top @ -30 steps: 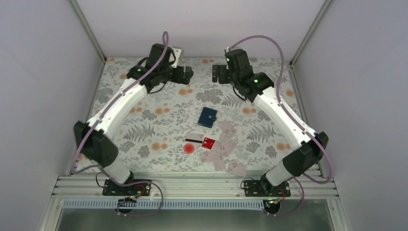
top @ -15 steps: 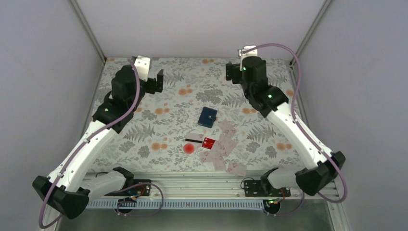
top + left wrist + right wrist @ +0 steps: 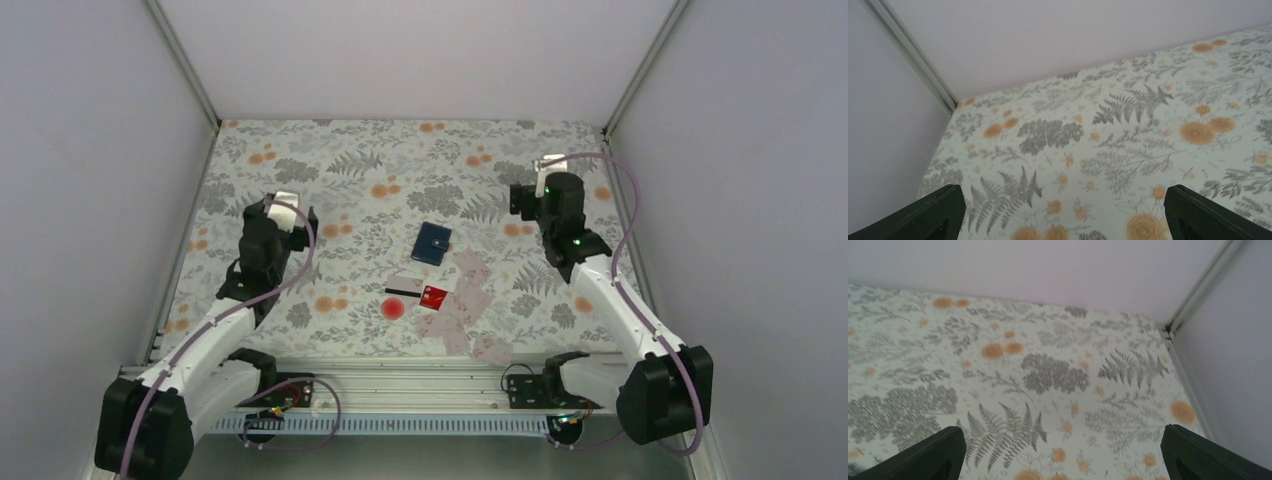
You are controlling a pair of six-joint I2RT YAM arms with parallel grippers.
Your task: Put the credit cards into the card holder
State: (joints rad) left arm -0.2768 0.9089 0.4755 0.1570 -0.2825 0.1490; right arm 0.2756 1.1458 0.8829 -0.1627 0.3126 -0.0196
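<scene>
From above, the card holder [image 3: 432,243] lies closed near the middle of the counter [image 3: 330,180], navy cover up and turned a little askew. Just nearer my bases the credit cards [image 3: 470,300] lie in a loose scatter. A whitish card with a black stripe [image 3: 403,288] has a red card [image 3: 434,294] at its right end. Pale pink ones run from beside the holder's near right corner down toward the near rail [image 3: 400,385], several of them overlapping. A round red spot [image 3: 393,309] sits on the floral cloth just below the striped card; I cannot tell what it is. My left fingers [image 3: 298,216] hang over the left part of the counter, well apart from the cards, spread open and holding nothing. My right fingers [image 3: 520,197] hang over the right part, to the right of the holder, open and empty too.

At my left wrist, two dark fingertips [image 3: 938,215] show in the lower corners, wide apart, with only fern-and-flower cloth between them. Beyond are the pale wall and the far left corner post [image 3: 913,60].

At my right wrist the fingertips [image 3: 933,455] stand just as wide, over printed cloth, facing the far right corner.
</scene>
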